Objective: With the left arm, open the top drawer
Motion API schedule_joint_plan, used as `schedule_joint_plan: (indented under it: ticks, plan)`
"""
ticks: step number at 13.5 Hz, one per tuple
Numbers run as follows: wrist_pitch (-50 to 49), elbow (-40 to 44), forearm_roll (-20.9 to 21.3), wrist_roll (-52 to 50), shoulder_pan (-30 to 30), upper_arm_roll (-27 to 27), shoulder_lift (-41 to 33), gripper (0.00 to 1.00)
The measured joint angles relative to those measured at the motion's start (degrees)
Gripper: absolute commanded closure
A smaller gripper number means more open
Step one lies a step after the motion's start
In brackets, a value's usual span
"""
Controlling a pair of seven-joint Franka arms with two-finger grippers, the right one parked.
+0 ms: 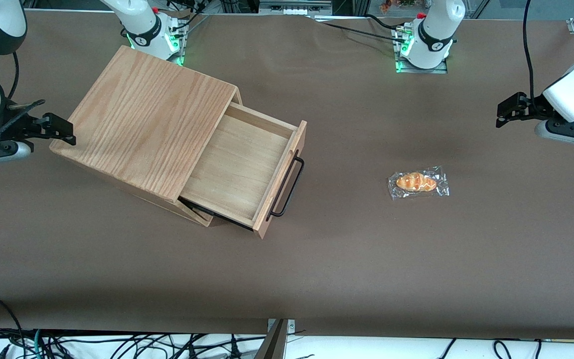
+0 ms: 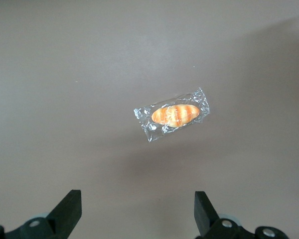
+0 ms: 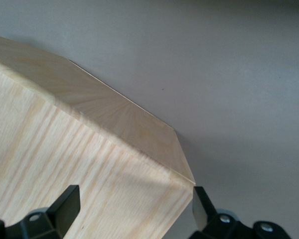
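**Top drawer pulled out, left arm off to the side**

The brown desk (image 1: 366, 259) holds a wooden cabinet (image 1: 142, 119) toward the parked arm's end. The top drawer (image 1: 239, 167) sticks out from under the cabinet's top board, and you can see its bare wood floor. Its black handle (image 1: 289, 187) points toward the middle of the desk.

The left arm (image 1: 573, 92) hangs over the working arm's end of the desk, well apart from the drawer. Its gripper (image 1: 502, 115) holds nothing. The left wrist view shows the two black fingers (image 2: 70, 209) spread wide.

Only the front view shows the drawer. A small bread roll in a clear wrapper (image 1: 418, 182) lies on the desk between the drawer and the gripper. Nothing blocks the drawer.
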Motion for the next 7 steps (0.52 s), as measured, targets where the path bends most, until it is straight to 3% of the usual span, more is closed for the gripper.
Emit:
schedule_joint_plan:
  ticks: [7]
  plan:
    - [0.1, 0.0, 0.0, 0.0, 0.2, 0.0, 0.7, 0.0]
